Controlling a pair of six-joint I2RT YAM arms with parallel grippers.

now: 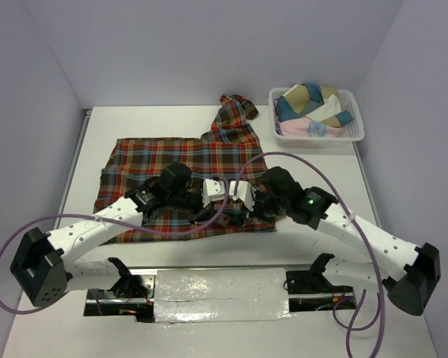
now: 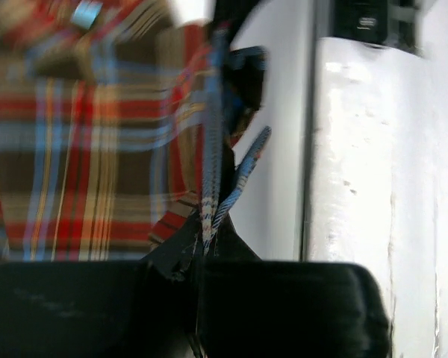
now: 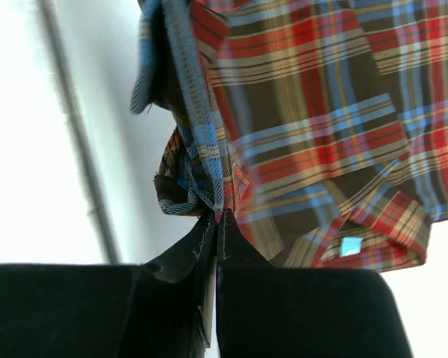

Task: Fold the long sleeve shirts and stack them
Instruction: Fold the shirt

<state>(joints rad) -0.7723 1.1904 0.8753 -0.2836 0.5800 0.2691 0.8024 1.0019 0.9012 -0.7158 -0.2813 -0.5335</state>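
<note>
All fingers (image 3: 187, 253) tight on plaid shirt (image 1: 172, 153)

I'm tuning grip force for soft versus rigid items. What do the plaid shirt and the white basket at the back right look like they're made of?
Plaid shirt: woven cloth, likely flannel, with a matte finish; it drapes and wrinkles on the table, and the wrist views show a soft folded hem. Basket: probably rigid moulded plastic, white and smooth; its rim and walls hold straight, even lines.
</note>
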